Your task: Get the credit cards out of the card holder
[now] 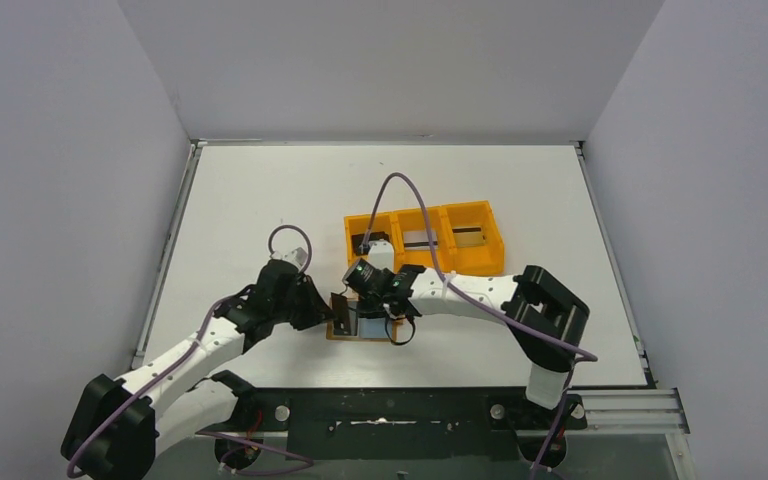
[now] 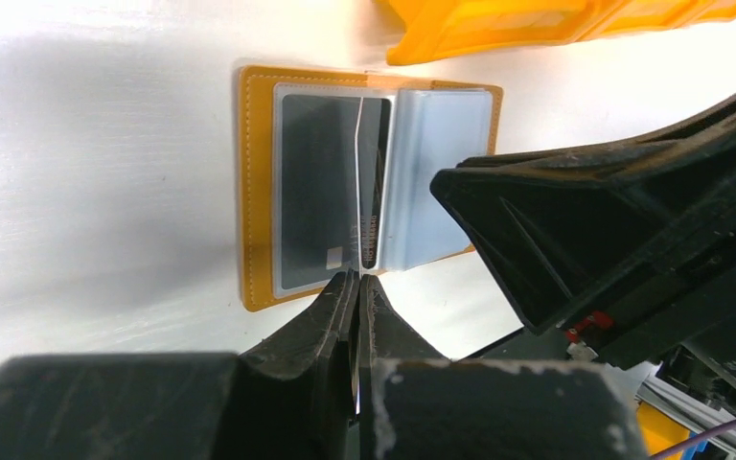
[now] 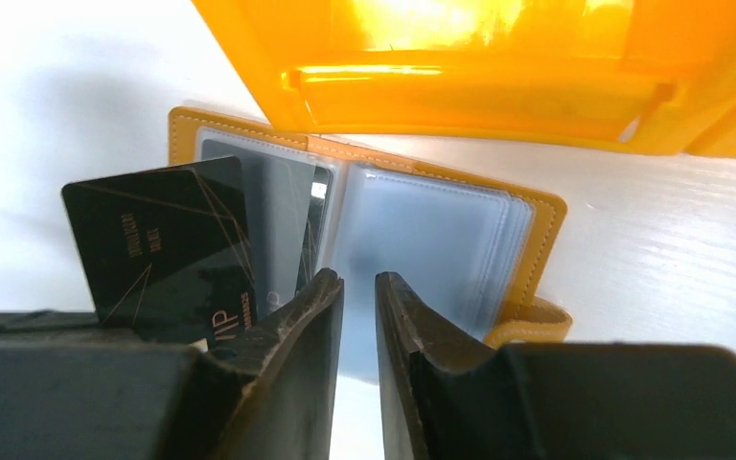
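The tan-orange card holder (image 1: 360,328) lies open on the table between both grippers; it also shows in the left wrist view (image 2: 259,192) and the right wrist view (image 3: 537,216). My left gripper (image 2: 357,278) is shut on a dark card (image 3: 158,244) and holds it on edge over the holder's left panel. A grey card (image 2: 316,192) sits in the left pocket. Pale blue sleeves (image 3: 422,240) fill the right panel. My right gripper (image 3: 356,280) is narrowly open and empty, just over the right panel, near the snap tab (image 3: 527,321).
A bright orange three-compartment tray (image 1: 425,240) stands right behind the holder, close to both grippers (image 3: 479,77). The right arm's black body (image 2: 613,220) crowds the holder's right side. White walls surround the table.
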`<action>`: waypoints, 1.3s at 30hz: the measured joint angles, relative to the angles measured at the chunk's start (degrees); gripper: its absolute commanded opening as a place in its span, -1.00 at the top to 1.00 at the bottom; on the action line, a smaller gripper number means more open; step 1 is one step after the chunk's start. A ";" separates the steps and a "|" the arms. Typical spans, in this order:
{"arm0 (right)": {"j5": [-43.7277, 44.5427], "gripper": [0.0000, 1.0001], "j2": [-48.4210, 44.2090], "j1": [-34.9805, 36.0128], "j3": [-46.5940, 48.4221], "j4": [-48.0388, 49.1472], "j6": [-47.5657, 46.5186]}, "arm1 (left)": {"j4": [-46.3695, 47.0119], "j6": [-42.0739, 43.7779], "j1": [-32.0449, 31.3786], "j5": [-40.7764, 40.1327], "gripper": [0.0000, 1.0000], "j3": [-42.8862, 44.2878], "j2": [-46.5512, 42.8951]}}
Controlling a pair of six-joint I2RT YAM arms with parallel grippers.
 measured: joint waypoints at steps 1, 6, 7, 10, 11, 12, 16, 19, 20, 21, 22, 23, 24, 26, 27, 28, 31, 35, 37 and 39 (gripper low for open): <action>0.20 0.51 -1.03 0.00 -0.57 0.37 0.00 | 0.17 -0.02 0.00 0.04 1.00 -0.04 -0.59; 1.46 0.36 -8.17 -0.02 -5.66 3.39 0.24 | 1.51 -0.15 0.26 0.35 1.00 -0.20 -2.25; 1.66 0.30 -9.88 -0.02 -7.10 4.31 0.35 | 1.86 -0.22 0.26 0.37 1.00 -0.20 -2.47; 2.25 0.16 -14.80 -0.15 -11.72 7.50 0.68 | 2.62 -0.42 0.26 0.42 1.00 -0.20 -3.50; 2.40 0.10 -16.02 -0.20 -12.87 8.35 0.72 | 2.73 -0.44 0.26 0.39 1.00 -0.20 -3.96; 2.58 0.05 -17.73 -0.39 -14.60 9.62 0.87 | 2.84 -0.46 0.26 0.39 1.00 -0.20 -4.59; 3.17 -0.03 -23.52 -0.85 -19.96 14.32 1.27 | 2.99 -0.46 0.26 0.15 1.00 -0.20 -7.63; 3.65 -0.07 -27.23 -1.36 -23.37 18.34 1.27 | 3.02 -0.46 0.28 -0.31 1.00 -0.20 -10.27; 3.82 -0.08 -27.98 -1.53 -24.06 19.47 1.18 | 3.02 -0.44 0.28 -0.39 1.00 -0.20 -11.04; 3.87 -0.09 -28.79 -1.60 -24.92 20.90 0.98 | 3.04 -0.44 0.28 -0.52 1.00 -0.20 -11.98; 3.89 -0.10 -29.49 -1.62 -25.64 22.12 0.70 | 3.08 -0.44 0.28 -0.68 1.00 -0.20 -12.94; 3.89 -0.11 -30.08 -1.64 -26.34 23.41 0.46 | 3.21 -0.42 0.31 -0.70 1.00 -0.20 -13.90; 3.85 -0.13 -30.58 -1.64 -26.91 24.55 0.31 | 3.48 -0.37 0.33 -0.68 1.00 -0.22 -14.88; 3.72 -0.15 -31.50 -1.70 -27.85 26.69 0.17 | 4.48 -0.26 0.31 -0.44 1.00 -0.31 -16.76; 3.43 -0.17 -31.78 -1.77 -28.04 27.26 0.13 | 5.18 -0.22 0.31 -0.33 1.00 -0.50 -17.49; 2.97 -0.22 -32.06 -2.01 -28.26 27.96 0.04 | 5.97 -0.22 0.31 -0.20 1.00 -0.87 -18.51; 0.83 -0.28 -32.37 -2.69 -28.63 29.88 0.04 | 6.75 -0.24 0.31 0.07 1.00 -1.73 -20.52; -3.69 -0.35 -32.37 -3.98 -30.03 34.62 0.04 | 7.89 -0.33 0.33 0.98 1.00 -2.95 -22.16; -5.97 -0.38 -32.37 -4.42 -30.97 37.16 0.09 | 9.03 -0.42 0.33 1.90 1.00 -3.39 -22.40; -8.46 -0.39 -32.37 -4.87 -31.78 40.06 0.09 | 10.19 -0.50 0.33 2.95 1.00 -3.72 -22.40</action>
